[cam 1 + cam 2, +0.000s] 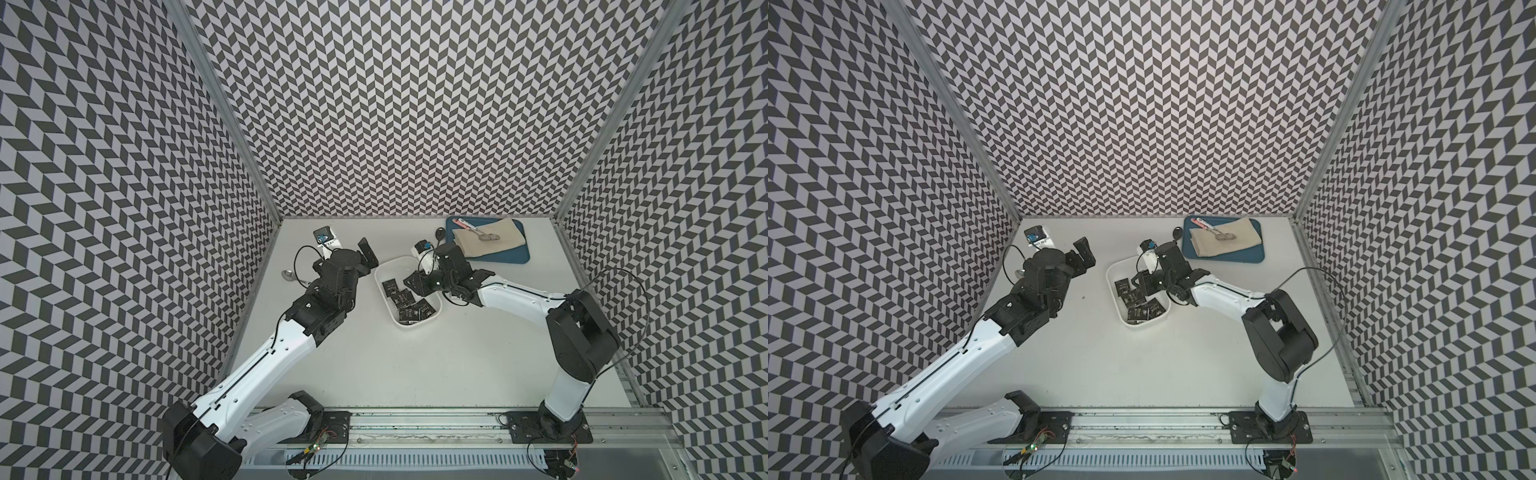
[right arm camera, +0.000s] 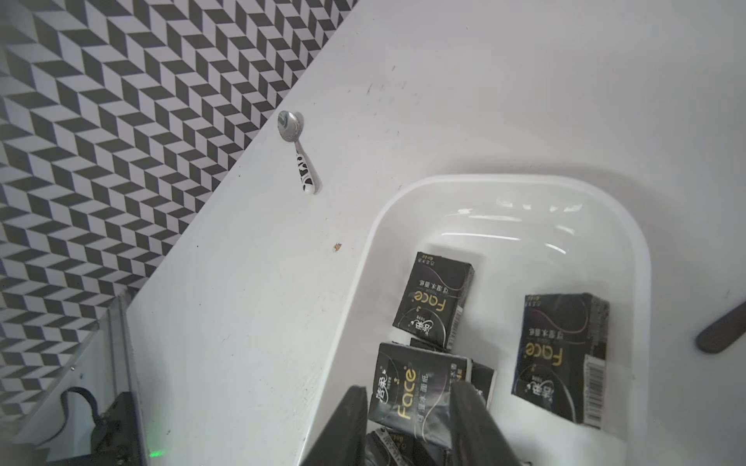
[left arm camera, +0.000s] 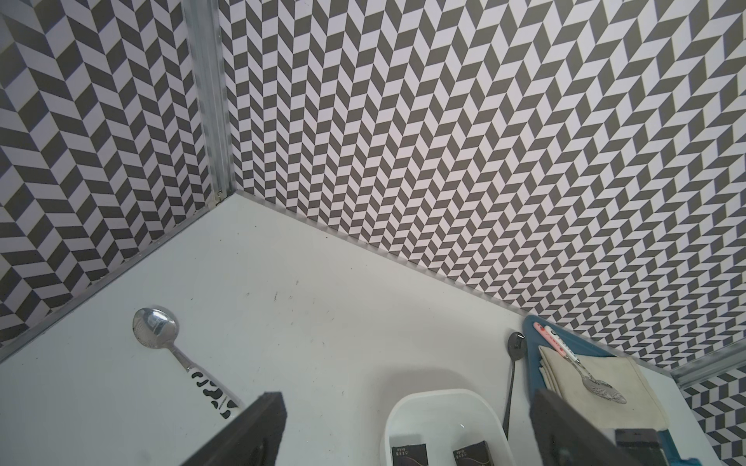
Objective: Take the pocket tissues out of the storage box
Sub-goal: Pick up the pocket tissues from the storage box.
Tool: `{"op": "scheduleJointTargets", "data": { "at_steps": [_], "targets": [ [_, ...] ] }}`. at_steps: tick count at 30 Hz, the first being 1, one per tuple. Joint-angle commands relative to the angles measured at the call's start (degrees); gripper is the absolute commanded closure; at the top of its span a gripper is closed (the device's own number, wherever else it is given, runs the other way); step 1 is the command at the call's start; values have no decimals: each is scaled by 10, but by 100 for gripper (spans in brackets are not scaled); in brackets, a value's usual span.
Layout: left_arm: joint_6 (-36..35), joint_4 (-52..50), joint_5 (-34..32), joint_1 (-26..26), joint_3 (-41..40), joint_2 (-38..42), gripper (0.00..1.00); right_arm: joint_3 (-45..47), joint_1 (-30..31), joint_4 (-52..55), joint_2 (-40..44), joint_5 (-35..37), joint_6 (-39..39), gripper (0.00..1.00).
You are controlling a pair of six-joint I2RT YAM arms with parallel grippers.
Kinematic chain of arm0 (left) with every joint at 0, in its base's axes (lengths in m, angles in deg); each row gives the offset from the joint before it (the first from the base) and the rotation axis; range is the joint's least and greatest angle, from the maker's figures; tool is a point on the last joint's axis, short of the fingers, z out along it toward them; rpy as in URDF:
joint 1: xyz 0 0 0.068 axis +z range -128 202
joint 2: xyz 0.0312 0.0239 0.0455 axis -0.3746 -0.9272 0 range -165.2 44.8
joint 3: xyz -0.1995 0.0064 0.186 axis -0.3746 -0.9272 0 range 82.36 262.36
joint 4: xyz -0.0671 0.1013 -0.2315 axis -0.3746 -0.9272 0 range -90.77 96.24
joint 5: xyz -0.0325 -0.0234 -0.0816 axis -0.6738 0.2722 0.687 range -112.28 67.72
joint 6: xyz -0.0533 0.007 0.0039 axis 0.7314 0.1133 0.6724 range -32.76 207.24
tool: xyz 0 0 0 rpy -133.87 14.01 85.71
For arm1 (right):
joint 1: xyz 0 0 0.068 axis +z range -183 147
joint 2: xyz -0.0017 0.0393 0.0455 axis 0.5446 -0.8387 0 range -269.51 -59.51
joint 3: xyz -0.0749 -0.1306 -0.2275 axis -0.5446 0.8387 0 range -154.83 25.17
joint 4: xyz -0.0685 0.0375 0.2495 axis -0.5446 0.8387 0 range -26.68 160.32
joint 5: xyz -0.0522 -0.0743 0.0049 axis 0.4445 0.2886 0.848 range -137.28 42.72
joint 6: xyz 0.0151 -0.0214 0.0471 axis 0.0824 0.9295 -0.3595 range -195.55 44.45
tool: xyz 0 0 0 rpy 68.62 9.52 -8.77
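Pocket tissues in storage box; tray behind.

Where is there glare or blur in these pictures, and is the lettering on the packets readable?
Right wrist view: glare streaks on the box wall, packets sharp and readable. Left wrist view: bright reflection in the spoon bowl. Both top views: even light, packets too small to read.

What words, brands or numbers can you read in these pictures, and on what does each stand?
"Face": on three pocket tissues in the storage box.
Chinese characters beside it: too small to read.
Barcode digits: blurred.
Pen lettering, on the blue tray: unreadable.
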Motion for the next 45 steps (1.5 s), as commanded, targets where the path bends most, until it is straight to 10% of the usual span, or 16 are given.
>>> {"op": "scheduleJointTargets", "data": {
  "at_steps": [1,15,34,45],
  "targets": [
    [-5,7,-2,1,-5,8,1,-1,0,-7,-35,-13,10,54],
    [-9,12,-1,1,-11,9,1,-14,0,-18,-100,-33,9,47],
    [-10,15,-6,1,-17,12,1,-6,1,-30,-89,-47,12,96],
    [-10,17,-12,1,-17,13,1,-4,-3,-18,26,-8,5,100]
  ]
}}
